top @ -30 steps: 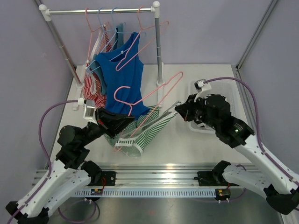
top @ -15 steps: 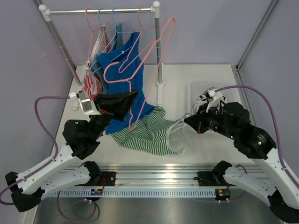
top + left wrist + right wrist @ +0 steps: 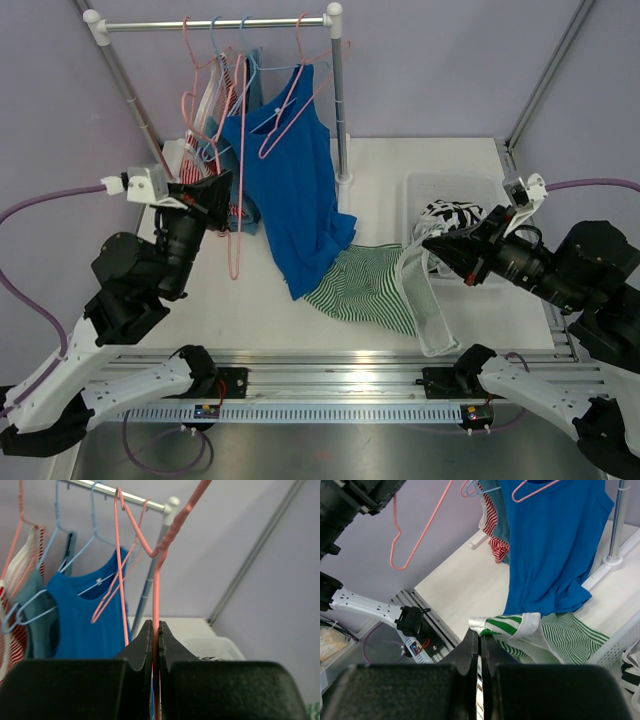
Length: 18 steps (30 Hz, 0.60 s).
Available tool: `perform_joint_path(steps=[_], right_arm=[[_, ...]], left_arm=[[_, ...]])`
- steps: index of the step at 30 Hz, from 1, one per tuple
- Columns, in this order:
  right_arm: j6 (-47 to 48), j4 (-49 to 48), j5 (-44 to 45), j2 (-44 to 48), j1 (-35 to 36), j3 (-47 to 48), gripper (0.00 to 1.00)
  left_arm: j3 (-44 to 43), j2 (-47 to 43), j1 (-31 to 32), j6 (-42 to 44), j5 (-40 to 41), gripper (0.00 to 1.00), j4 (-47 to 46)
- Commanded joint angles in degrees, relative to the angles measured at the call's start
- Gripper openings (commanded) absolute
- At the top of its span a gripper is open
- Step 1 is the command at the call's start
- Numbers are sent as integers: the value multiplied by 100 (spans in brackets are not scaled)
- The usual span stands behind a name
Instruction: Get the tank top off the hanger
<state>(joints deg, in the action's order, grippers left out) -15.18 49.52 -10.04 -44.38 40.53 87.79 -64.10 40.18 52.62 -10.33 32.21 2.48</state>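
Note:
The green-and-white striped tank top (image 3: 365,285) lies partly on the table, off the hanger. My right gripper (image 3: 428,243) is shut on its white-trimmed edge and holds that edge up; the right wrist view shows the trim pinched between the jaws (image 3: 480,635), with the rest of the top (image 3: 555,635) trailing down. My left gripper (image 3: 220,187) is shut on the bare pink hanger (image 3: 238,255), held up at the left, apart from the top. In the left wrist view the pink wire (image 3: 156,580) runs up from the closed jaws (image 3: 155,630).
A clothes rack (image 3: 340,100) stands at the back with a blue tank top (image 3: 290,190), red-striped clothes (image 3: 195,180) and several hangers. A white basket (image 3: 450,180) holding a black-and-white garment (image 3: 450,215) sits at the right.
My left gripper swung the pink hanger up and to the left, clear of the striped top. My right gripper pulled the top's edge to the right, toward the basket.

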Motion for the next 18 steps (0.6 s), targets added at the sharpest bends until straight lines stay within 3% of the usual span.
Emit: perform_joint_path(steps=[1,6,12,13,14,16,17,18], right_arm=[[129,207,-59,-429,-19,310,0],[-169,-345,178,-1037,-19,-1112,0],[-582,-1715,327,-2240,-19,-2687,4],[-635,-1787,441,-2546,-19,-2792,18],[-670,-1831,677,-2654,-19,-2941,51],[-741,-1980,845,-2734,-19,-3074,93],[-758,-2024,855,-2699,-19,-3162,99],[-767,-2077,864,-2568,-19,-3189,100]], left_arm=[[-752,656,-15,-74,919,0,1464],[-1061,1140,-286,-408,515,0,1852],[-1482,1483,-875,-725,-161,0,2396],[-1544,1518,-972,-777,-310,0,2458],[-1649,1554,-1077,-787,-694,0,2494],[-1746,1676,-1403,-778,-1257,0,2564],[-1903,1764,-1499,-760,-1469,0,2608],[-2027,1852,-1718,-769,-1698,0,2748]])
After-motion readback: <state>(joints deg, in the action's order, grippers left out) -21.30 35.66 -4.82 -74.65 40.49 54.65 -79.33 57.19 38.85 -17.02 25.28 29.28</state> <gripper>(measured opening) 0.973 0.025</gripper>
